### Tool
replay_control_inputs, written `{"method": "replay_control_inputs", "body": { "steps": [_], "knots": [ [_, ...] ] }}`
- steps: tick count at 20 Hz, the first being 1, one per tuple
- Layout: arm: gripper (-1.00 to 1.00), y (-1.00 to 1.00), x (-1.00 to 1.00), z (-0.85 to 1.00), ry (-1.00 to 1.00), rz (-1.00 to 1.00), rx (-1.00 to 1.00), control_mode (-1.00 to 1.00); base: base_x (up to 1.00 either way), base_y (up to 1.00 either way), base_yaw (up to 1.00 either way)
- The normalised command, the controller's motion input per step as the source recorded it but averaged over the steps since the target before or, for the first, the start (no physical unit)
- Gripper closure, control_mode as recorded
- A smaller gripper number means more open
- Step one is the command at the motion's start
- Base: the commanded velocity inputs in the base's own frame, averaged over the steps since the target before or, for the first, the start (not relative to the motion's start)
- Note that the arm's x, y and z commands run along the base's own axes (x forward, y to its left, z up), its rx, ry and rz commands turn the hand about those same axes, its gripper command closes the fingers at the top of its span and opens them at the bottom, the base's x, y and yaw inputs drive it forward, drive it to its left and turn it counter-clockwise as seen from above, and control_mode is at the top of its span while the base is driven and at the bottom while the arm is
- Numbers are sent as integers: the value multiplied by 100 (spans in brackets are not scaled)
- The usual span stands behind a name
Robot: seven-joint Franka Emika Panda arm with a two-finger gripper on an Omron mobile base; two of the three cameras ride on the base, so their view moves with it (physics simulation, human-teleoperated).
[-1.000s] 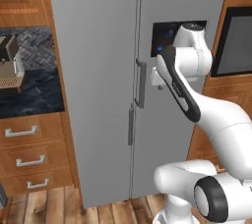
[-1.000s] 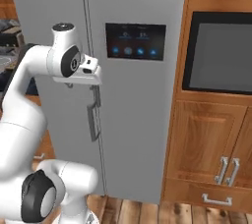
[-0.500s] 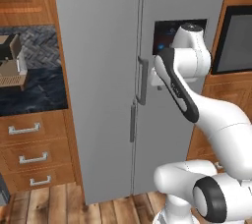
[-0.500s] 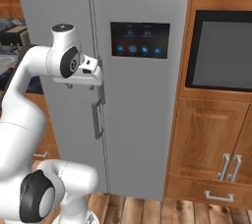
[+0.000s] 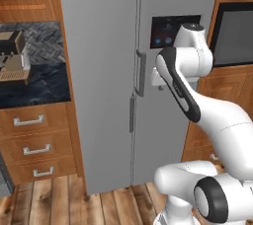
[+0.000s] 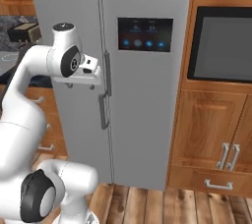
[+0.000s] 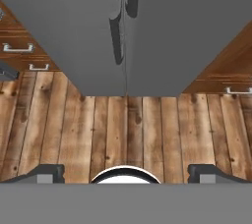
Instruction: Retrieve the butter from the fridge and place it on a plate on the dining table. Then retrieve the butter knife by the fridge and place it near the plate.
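In front of the end effector [image 7: 126, 173], jaws spread wide and empty: one fridge [image 5: 104, 71], both doors shut, two handles [image 7: 116, 36].

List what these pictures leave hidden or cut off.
- Fridge interior, so the butter: both doors are shut in both base views.
- Pincer: in the hand view just the two tips show, set wide apart; in the right base view it shows small, below the wrist.
- Fridge top: cut off by the upper edge of both base views.
- Display panel: icons too small to read.
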Motion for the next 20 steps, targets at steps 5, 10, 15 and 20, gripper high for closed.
{"method": "replay_control_inputs", "body": {
  "steps": [5, 10, 15, 20],
  "knots": [
    [-100, 2, 3, 0, 2, 0, 0, -100, -8, 34, 0],
    [-100, -1, 27, 0, 0, 0, 0, -100, 0, 0, 0],
    [-100, -7, 64, -6, -5, 0, 1, -100, 0, 0, 0],
    [-100, -10, 95, -30, -13, 0, 0, -100, 0, 0, 0]
  ]
}}
